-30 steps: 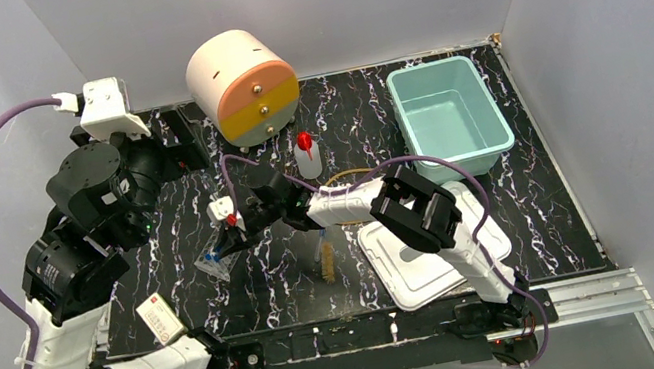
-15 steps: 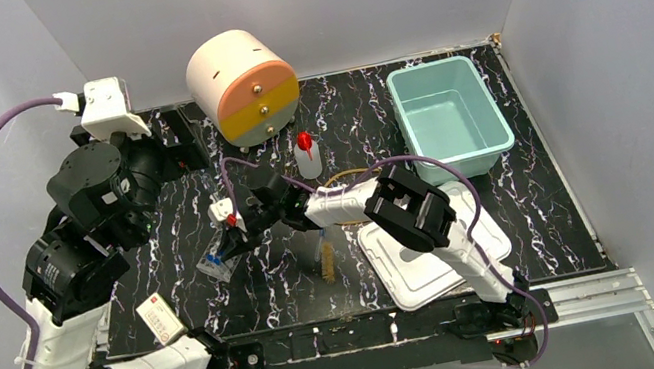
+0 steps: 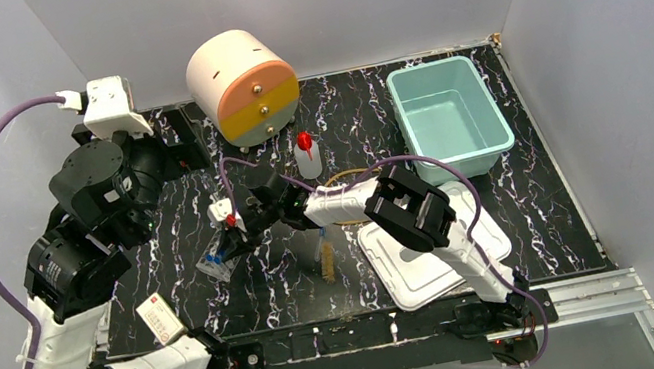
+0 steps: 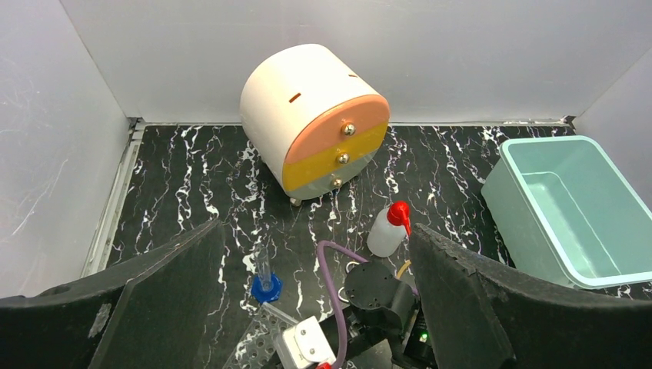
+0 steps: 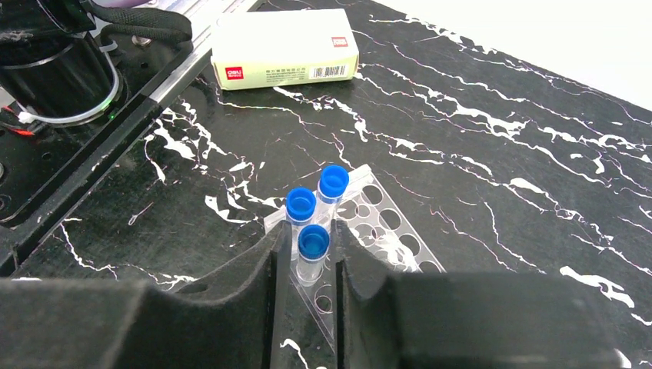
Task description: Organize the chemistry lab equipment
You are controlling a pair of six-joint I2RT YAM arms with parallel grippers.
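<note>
The left gripper (image 4: 315, 231) hangs high on a folded arm, jaws spread wide, while the right gripper (image 5: 307, 250) points nearly level from an outstretched arm, jaws narrowly parted.

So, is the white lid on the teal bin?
No, the white lid lies flat on the table in front of the open teal bin.

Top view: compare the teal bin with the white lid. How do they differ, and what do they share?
The teal bin is a deep, open tub; the white lid is a flat panel. The bin sits at the far right; the lid lies toward the near edge. The bin shows fully; the right arm crosses the lid. Both are rounded rectangles on the table.
</note>
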